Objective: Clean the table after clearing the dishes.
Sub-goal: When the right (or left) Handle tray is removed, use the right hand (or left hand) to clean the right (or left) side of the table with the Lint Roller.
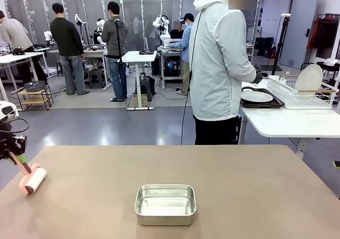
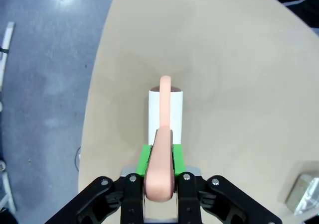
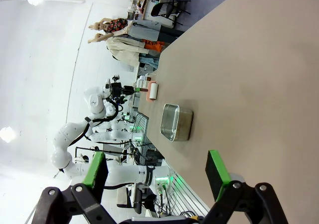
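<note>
Steel pan sits empty; left tool grips roller, right tool gapes.

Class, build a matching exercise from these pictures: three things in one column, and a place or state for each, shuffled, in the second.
1. lint roller
2. steel pan
3. right end effector

A. open, holding nothing
B. gripped by the left end effector, near the table's left edge
C. empty, on the table's near middle

Pairs: 1-B, 2-C, 3-A

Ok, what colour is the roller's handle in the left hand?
Salmon pink handle, white roller; clearest in the left wrist view.
</note>
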`<act>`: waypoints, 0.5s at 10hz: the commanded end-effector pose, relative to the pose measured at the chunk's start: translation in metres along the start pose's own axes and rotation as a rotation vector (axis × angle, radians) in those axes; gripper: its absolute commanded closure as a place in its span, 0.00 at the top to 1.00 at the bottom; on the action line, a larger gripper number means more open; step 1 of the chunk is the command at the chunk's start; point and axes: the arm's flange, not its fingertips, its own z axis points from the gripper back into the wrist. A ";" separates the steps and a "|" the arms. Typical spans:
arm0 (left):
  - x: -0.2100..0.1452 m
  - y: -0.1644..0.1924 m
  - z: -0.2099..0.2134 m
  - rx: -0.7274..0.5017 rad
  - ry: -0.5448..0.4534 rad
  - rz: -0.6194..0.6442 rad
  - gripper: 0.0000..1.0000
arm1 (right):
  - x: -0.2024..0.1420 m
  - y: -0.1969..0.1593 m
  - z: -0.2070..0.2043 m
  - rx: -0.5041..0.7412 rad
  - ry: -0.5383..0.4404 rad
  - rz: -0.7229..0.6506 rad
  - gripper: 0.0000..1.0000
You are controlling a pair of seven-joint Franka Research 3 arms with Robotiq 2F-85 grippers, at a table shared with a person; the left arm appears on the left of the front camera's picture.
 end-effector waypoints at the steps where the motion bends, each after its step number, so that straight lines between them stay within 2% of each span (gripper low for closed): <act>1: -0.017 -0.010 0.022 -0.031 -0.046 0.003 0.21 | -0.003 0.001 0.001 0.001 0.009 0.019 1.00; 3: -0.019 -0.017 0.057 0.035 -0.126 0.004 0.21 | -0.003 0.001 0.001 0.001 0.009 0.019 1.00; 5: -0.022 -0.026 0.081 0.036 -0.209 -0.010 0.21 | -0.003 0.001 0.001 0.001 0.009 0.019 1.00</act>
